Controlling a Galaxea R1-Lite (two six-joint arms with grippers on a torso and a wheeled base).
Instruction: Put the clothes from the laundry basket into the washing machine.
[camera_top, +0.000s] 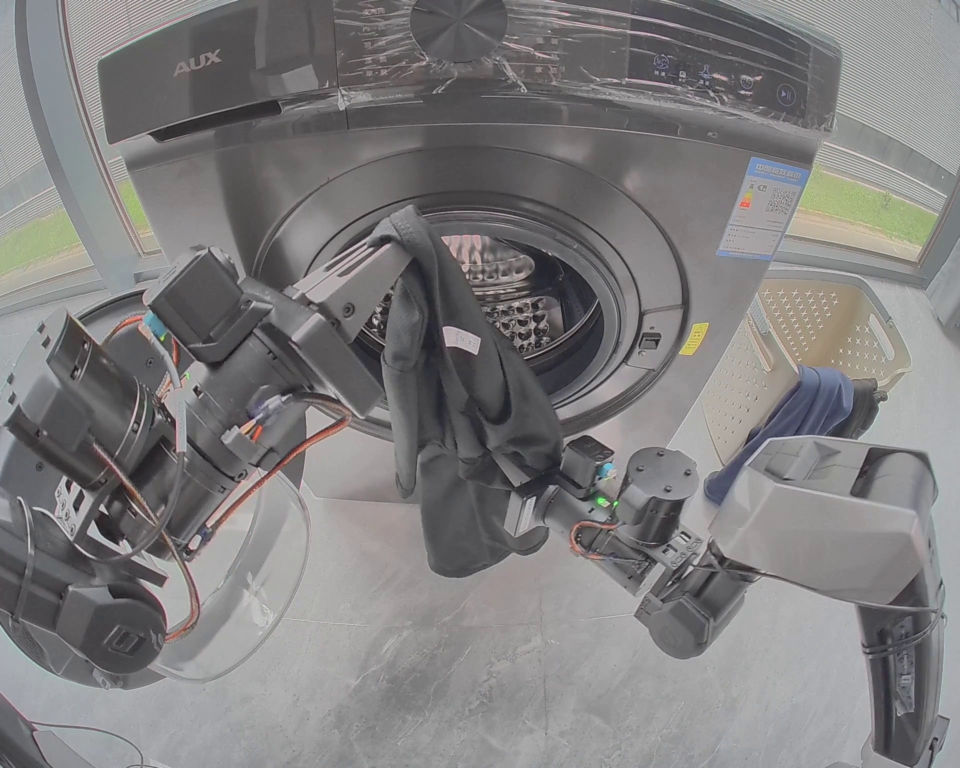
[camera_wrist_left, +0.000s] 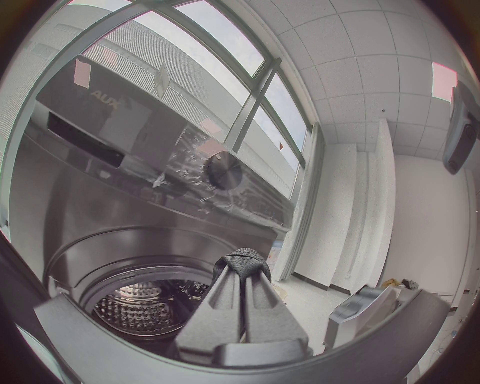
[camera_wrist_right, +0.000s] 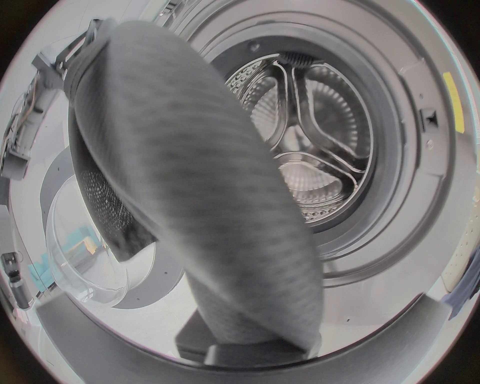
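Note:
A black garment (camera_top: 450, 400) hangs in front of the washing machine's open drum (camera_top: 530, 300). My left gripper (camera_top: 392, 252) is at the top left of the drum mouth, shut on the garment's upper edge; its fingers (camera_wrist_left: 260, 300) pinch a fold of black cloth (camera_wrist_left: 242, 260). My right gripper (camera_top: 528, 487) is lower, in front of the machine, shut on the garment's lower part, with cloth draped over its fingers. The garment (camera_wrist_right: 200, 175) stretches up across the drum (camera_wrist_right: 320, 150). A blue garment (camera_top: 800, 415) hangs over the laundry basket (camera_top: 830, 320) to the right.
The washer's round glass door (camera_top: 250, 580) stands swung open on the left, under my left arm. The basket leans against the machine's right side. Grey tiled floor (camera_top: 480, 680) lies in front of the machine. Windows run behind it.

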